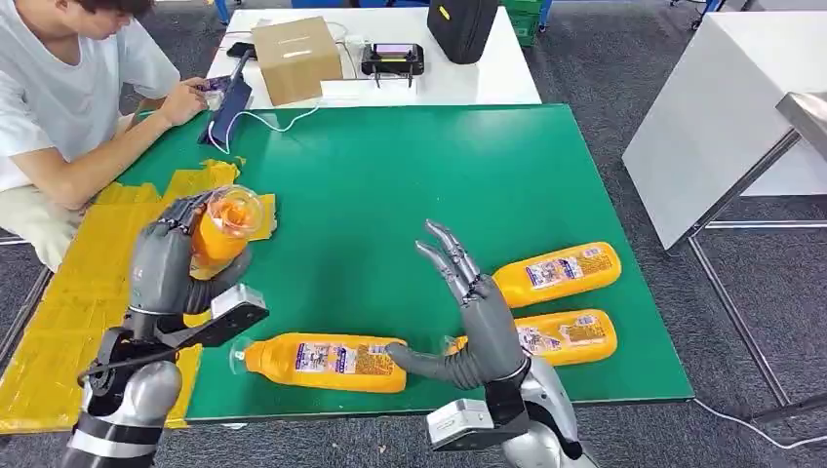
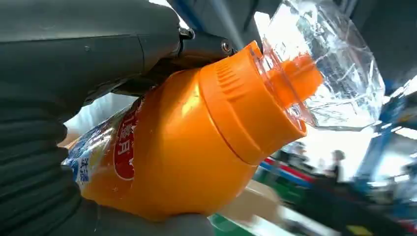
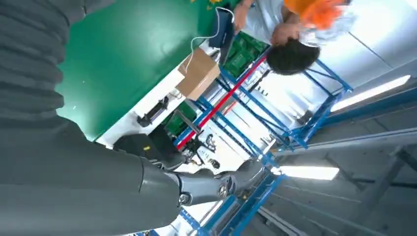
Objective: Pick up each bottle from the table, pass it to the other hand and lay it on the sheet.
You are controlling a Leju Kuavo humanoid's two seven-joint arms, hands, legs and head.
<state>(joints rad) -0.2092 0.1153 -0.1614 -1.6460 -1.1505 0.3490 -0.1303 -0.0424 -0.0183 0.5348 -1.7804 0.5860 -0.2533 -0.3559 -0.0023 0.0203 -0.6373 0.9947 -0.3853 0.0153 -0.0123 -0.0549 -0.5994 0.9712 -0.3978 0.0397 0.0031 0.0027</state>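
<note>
An orange bottle (image 1: 220, 234) is held upright in the left hand (image 1: 171, 263), its clear cap uppermost, just above the edge of the yellow sheet (image 1: 73, 312) at the near-left corner of the green desk (image 1: 390, 175). The fingers are wrapped round the bottle's body; in the left wrist view the orange contents and the clear cap over the orange nozzle can be made out. The right hand (image 1: 468, 312) is raised beside it, to the right of the sheet, with fingers spread wide and nothing held, which suggests the pass between hands has been made for this bottle. No bottle is seen lying on the sheet, so the laying-down is judged not yet done. Three more bottles (image 1: 327, 362) lie flat on the desk to the right of the sheet, near the desk's front edge, all apparently full and capped. A person (image 1: 68, 97) is seated at the far end of the sheet.
</note>
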